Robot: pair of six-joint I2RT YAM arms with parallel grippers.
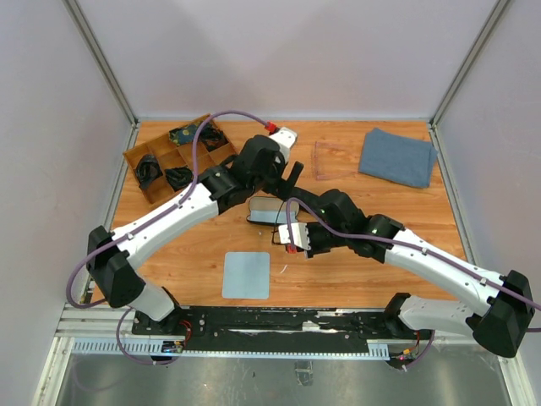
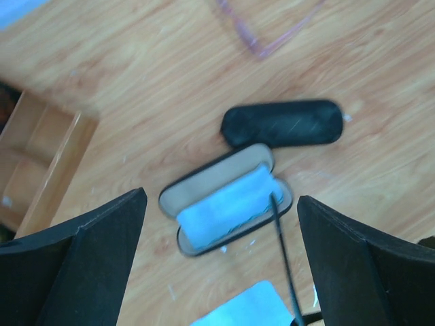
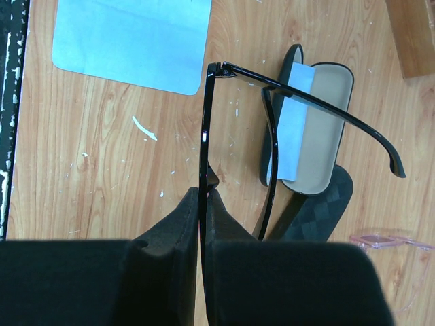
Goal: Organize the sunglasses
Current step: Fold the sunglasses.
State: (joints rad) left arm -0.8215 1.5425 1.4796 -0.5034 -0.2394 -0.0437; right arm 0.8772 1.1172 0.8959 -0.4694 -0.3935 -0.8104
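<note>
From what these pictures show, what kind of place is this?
Probably a robot test cell, not a home: plain pale grey walls enclose a wooden tabletop, with a black metal mounting rail along its near edge.

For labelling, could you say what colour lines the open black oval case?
Tan lining; right wrist view shows it best.

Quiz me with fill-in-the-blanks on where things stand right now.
The right gripper holds the black sunglasses with jaws ___.
The left gripper hovers, jaws ___.
The open case holds a light blue ___.
The pinkish glasses lie on the ___, outside any case.
Missing: shut; open; cloth; table.
</note>
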